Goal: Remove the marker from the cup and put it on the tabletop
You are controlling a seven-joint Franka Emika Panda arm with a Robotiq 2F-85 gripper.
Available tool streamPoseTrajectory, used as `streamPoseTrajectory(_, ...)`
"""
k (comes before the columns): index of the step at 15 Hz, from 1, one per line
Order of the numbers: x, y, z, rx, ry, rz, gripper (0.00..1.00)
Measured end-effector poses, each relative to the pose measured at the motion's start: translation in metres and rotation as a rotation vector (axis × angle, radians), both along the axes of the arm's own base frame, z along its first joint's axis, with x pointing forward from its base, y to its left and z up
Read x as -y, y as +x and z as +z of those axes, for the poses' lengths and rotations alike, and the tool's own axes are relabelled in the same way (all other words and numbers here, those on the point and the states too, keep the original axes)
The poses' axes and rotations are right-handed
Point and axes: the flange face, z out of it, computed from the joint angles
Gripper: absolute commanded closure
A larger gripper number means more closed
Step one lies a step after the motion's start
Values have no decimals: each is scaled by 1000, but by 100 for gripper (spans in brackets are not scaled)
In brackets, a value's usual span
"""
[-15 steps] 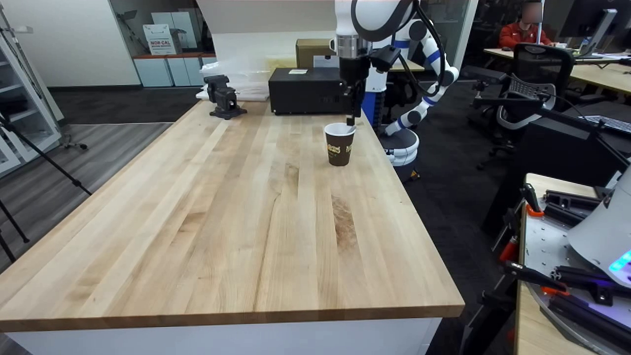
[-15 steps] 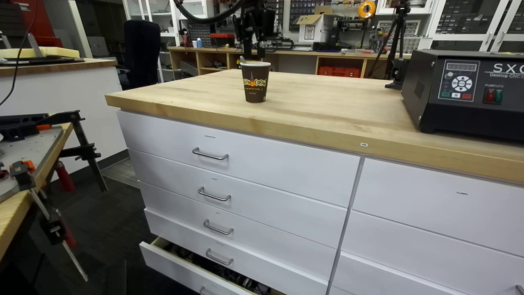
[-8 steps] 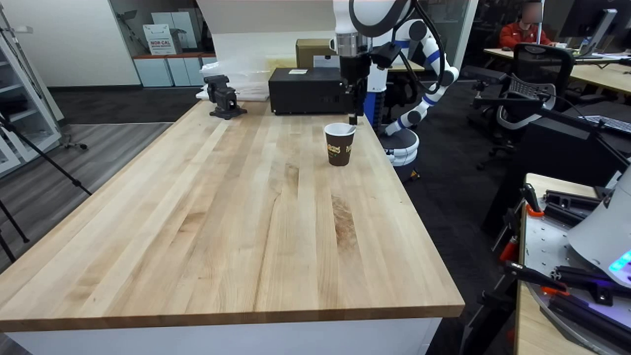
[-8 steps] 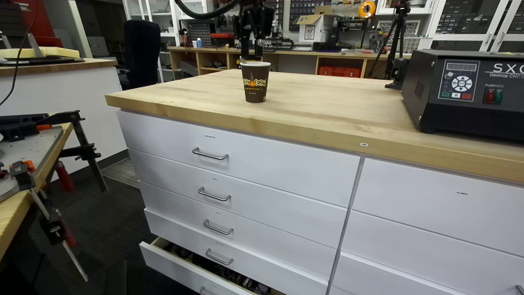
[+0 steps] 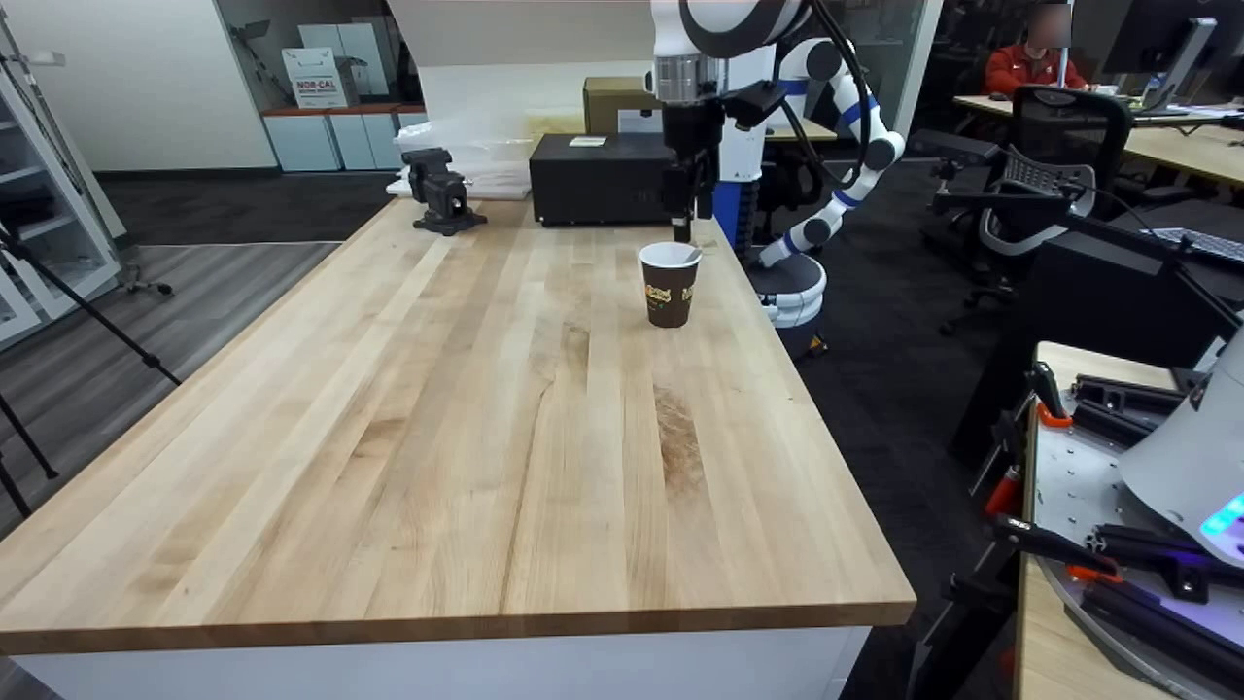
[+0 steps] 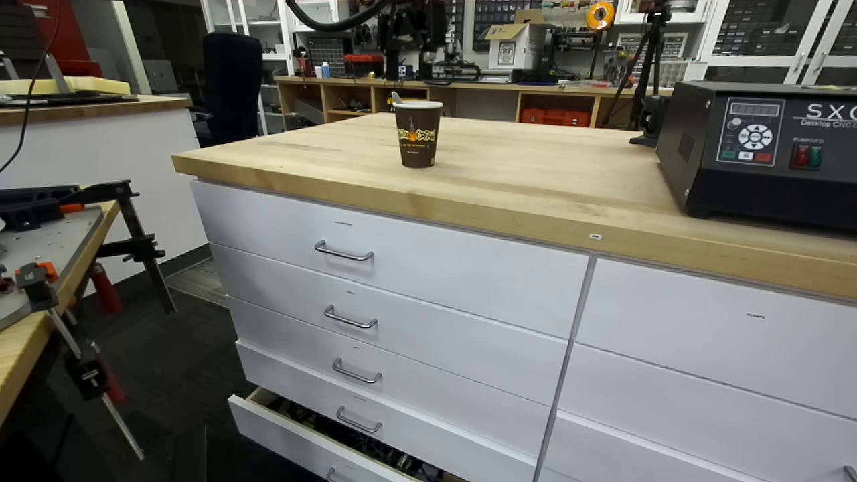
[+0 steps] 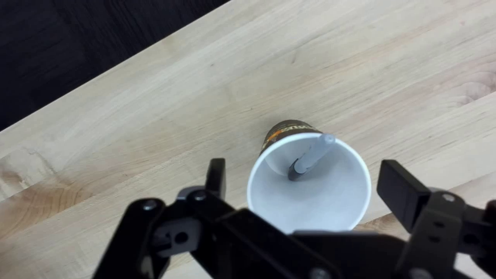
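"How does the tabletop look?"
"Butcher block, its grain streaked pale and brown, above white drawers and dark floor."
"And the cup?"
"Upright near the tabletop's drawer-side edge: brown, tapered, white-rimmed. The slim grey marker leans inside; its lower end seems darker, though blurred."
"The gripper?"
"Spread wide, above the cup's rim."

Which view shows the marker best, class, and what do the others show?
The wrist view: it looks down into the brown paper cup and shows the pale barrel and dark lower part of the marker. Both exterior views show only its pale top at the rim; the wall hides the rest.
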Motion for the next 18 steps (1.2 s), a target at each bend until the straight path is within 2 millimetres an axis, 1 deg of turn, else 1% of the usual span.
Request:
streamPoseTrajectory(7, -12, -5, -6, -33, 28, -1, 73)
streamPoseTrajectory(8, -13, -5, -7, -35, 28, 0, 57)
streamPoseTrajectory(9, -13, -6, -7, -37, 28, 1, 54)
streamPoseTrajectory(10, -14, -6, -8, -39, 28, 2, 82)
streamPoseTrajectory(11, -14, -7, -9, -40, 28, 2, 79)
streamPoseTrajectory(12, -15, -7, -9, -42, 28, 3, 82)
streamPoseTrajectory(14, -16, -8, -11, -44, 28, 5, 95)
streamPoseTrajectory(15, -17, -8, -11, -46, 28, 6, 99)
streamPoseTrajectory(17, -17, -9, -13, -50, 28, 7, 100)
streamPoseTrajectory(18, -18, -10, -13, -51, 28, 8, 97)
